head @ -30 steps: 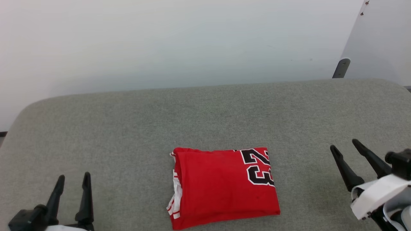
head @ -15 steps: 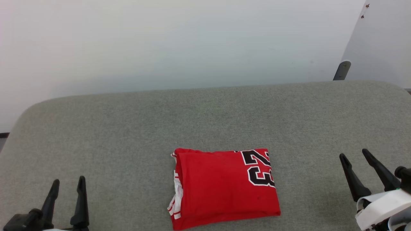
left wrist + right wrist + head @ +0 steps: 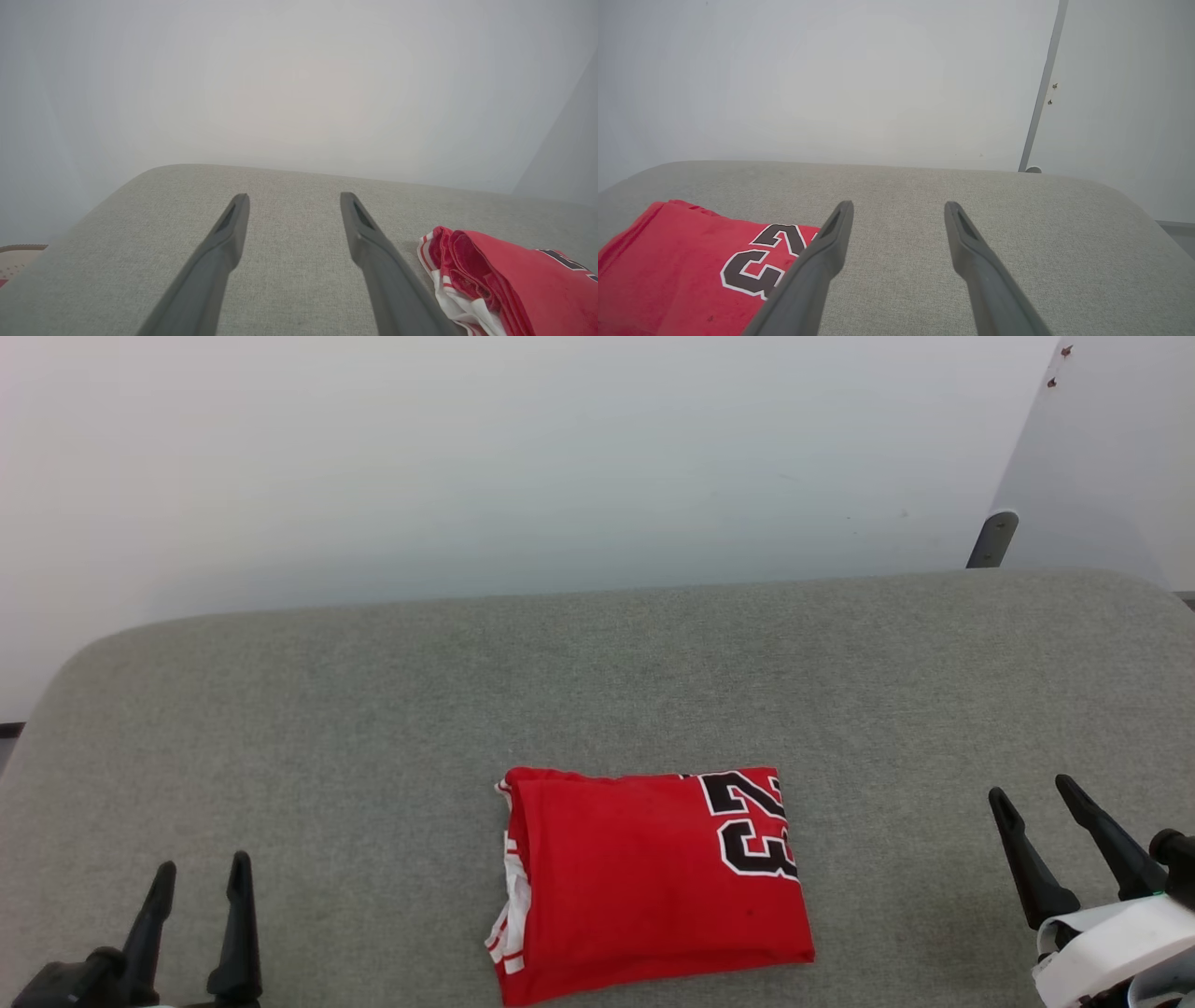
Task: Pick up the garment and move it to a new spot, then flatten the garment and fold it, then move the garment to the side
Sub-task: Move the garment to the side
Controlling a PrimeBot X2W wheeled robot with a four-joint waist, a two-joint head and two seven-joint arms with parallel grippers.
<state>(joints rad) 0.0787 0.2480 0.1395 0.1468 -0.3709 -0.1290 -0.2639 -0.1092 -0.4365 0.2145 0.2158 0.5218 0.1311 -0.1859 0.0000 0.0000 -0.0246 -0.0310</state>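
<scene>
Garment (image 3: 653,882), a red jersey T-shirt, lies folded to a rectangle at the near middle of the grey fabric surface (image 3: 373,709), with the black white-outlined "23" at its right end and white red-striped sleeve edges at its left. Left gripper (image 3: 203,863) sits well apart at lower left and right gripper (image 3: 1031,787) well apart at lower right. Both have jaws spread wide, holding nothing.

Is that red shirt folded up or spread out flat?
Folded. The garment lies as a compact rectangle on the grey cushion, stacked layers and a tucked white striped sleeve showing along its left edge.
</scene>
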